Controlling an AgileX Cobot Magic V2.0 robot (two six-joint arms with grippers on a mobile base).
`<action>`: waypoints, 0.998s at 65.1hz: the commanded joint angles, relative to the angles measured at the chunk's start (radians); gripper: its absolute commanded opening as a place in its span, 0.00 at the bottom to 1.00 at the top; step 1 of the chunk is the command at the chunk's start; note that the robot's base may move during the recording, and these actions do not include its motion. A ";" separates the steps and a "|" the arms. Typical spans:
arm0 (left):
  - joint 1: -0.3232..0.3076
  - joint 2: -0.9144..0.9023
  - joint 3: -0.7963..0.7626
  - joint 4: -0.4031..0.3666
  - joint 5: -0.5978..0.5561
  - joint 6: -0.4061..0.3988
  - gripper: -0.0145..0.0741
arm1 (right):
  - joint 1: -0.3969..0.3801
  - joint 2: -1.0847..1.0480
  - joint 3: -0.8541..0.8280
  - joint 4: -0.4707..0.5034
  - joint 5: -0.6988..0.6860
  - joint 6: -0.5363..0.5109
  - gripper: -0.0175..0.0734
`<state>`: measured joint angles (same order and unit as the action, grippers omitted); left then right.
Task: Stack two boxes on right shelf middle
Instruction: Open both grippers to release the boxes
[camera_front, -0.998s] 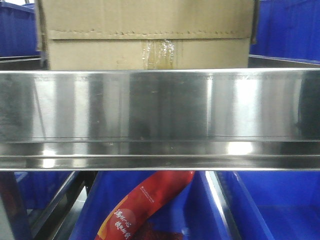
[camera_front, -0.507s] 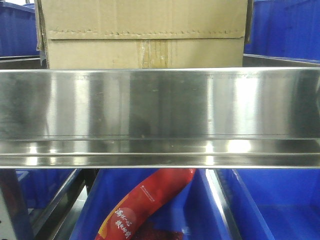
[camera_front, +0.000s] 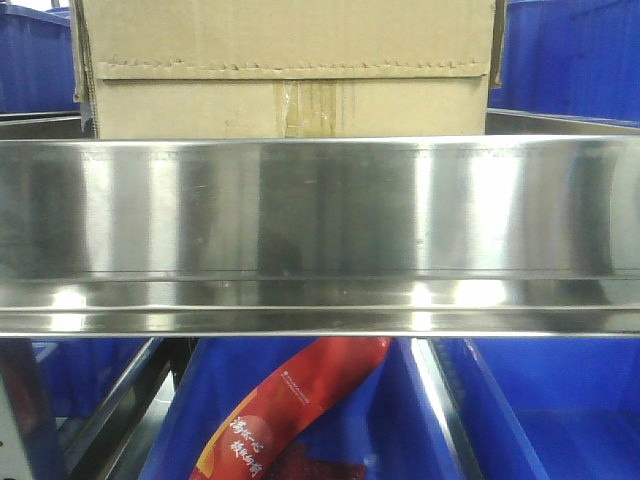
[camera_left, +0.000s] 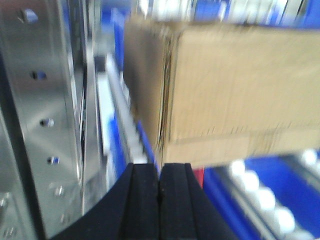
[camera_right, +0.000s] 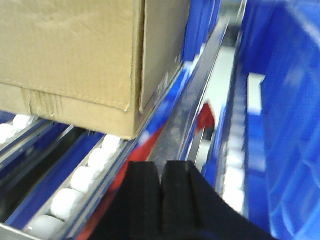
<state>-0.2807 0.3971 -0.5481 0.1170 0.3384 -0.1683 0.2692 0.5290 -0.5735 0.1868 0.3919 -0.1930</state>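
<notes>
Now the box (camera_front: 285, 70) sits squarely behind the broad mirror-like lip of the shelf (camera_front: 320, 215), filling most of the upper front view, its saw-edged flap rim running across the face and the brownish tape patch at bottom centre. Against the earliest picture it has drifted slightly leftward and its right edge has come clear of the dark upright there; since the next picture it has hardly shifted at all, which suggests it has been let go and has settled in place. Only one box can be made out, so the stack looks unfinished, though the top of the view cuts the cardboard off and a second one above cannot be ruled out. In the wrist views the box appears to rest on white rollers (camera_right: 80, 185) between blue rails, above a blue bin (camera_front: 300, 420) holding a red packet (camera_front: 290, 405). Both arms flank the box at its lower corners and touch nothing: the left hand (camera_left: 160, 190) is pressed shut and empty, just below the near left corner beside the perforated upright (camera_left: 42, 125), and the right hand (camera_right: 162, 192) is likewise closed on nothing, below the right corner, with another blue bin (camera_right: 290, 100) at its side.
</notes>
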 joint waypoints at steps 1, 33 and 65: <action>0.003 -0.068 0.061 0.001 -0.120 0.002 0.04 | -0.005 -0.061 0.071 -0.004 -0.116 -0.018 0.02; 0.003 -0.111 0.103 0.001 -0.147 0.002 0.04 | -0.005 -0.112 0.126 -0.004 -0.169 -0.018 0.02; 0.009 -0.112 0.109 0.001 -0.146 0.002 0.04 | -0.005 -0.112 0.126 -0.004 -0.169 -0.018 0.02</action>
<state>-0.2807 0.2911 -0.4465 0.1170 0.2111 -0.1683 0.2692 0.4232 -0.4505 0.1868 0.2490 -0.2016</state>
